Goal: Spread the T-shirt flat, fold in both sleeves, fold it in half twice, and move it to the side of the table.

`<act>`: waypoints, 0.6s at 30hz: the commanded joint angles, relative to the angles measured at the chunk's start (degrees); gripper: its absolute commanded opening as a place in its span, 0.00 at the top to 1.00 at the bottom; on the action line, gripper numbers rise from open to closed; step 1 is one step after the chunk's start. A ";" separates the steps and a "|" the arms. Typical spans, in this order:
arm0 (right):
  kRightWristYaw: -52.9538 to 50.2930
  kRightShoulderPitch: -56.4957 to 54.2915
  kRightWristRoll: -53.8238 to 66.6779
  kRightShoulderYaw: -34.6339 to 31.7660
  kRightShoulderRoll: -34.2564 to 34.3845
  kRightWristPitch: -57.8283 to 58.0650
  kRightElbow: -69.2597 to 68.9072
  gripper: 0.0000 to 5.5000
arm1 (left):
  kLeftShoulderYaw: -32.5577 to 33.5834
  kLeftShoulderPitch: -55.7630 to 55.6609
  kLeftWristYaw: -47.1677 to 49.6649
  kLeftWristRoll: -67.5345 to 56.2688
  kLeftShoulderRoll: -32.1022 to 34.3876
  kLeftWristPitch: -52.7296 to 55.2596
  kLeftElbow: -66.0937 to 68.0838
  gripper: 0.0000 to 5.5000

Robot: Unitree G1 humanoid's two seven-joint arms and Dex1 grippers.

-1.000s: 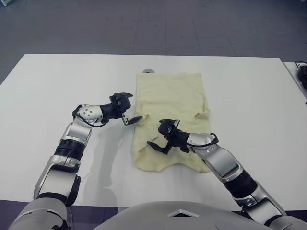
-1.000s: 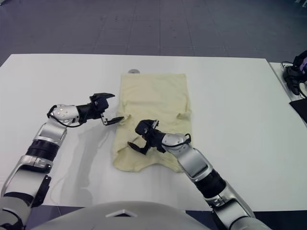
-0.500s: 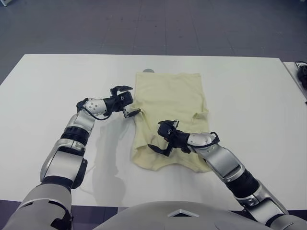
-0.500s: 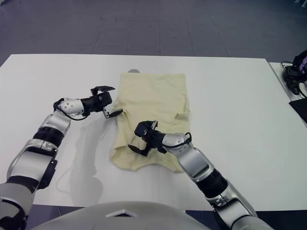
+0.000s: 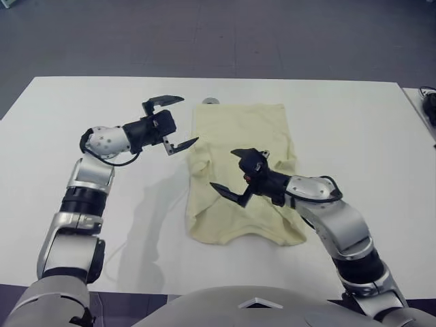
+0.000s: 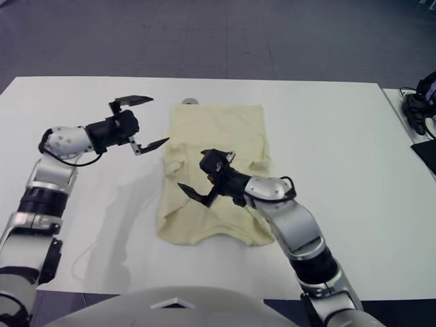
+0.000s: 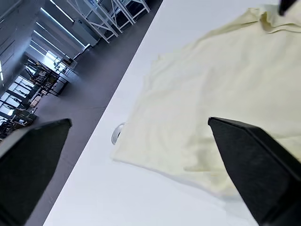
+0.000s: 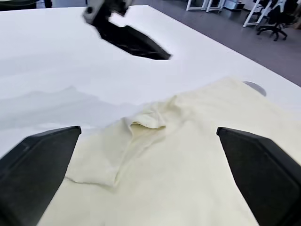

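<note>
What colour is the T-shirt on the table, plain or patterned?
The pale yellow fabric T-shirt is plain, no print visible; the left eye view shows it best.

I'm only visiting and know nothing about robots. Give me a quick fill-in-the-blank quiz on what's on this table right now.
1. The T-shirt lying on the white table is pale ____ in colour.
2. The left gripper, beside the shirt, has its two fingers ____.
3. The right gripper holds nothing and hovers over the ____.

Missing words: yellow; open; T-shirt.
</note>
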 commanded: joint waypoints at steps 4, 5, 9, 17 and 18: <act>4.69 21.51 -0.68 -22.70 -9.80 -16.07 -9.09 0.02 | 6.37 32.19 1.58 -3.44 3.77 -0.13 -30.06 0.02; 6.53 24.75 -1.50 -25.11 -10.73 -22.16 -8.55 0.02 | 7.81 35.61 1.58 -3.19 4.16 -2.42 -31.84 0.02; 11.38 38.00 -7.81 -32.81 -13.71 -49.20 -0.65 0.02 | 13.47 46.64 1.32 -3.30 5.24 -9.58 -35.71 0.02; 12.13 49.85 -16.69 -35.69 -16.90 -78.83 15.59 0.02 | 13.97 50.64 -0.14 2.70 9.72 -21.45 -28.32 0.02; 11.70 49.99 -17.19 -35.65 -17.02 -80.63 16.72 0.02 | 13.33 50.54 -0.02 3.41 9.99 -22.53 -27.54 0.02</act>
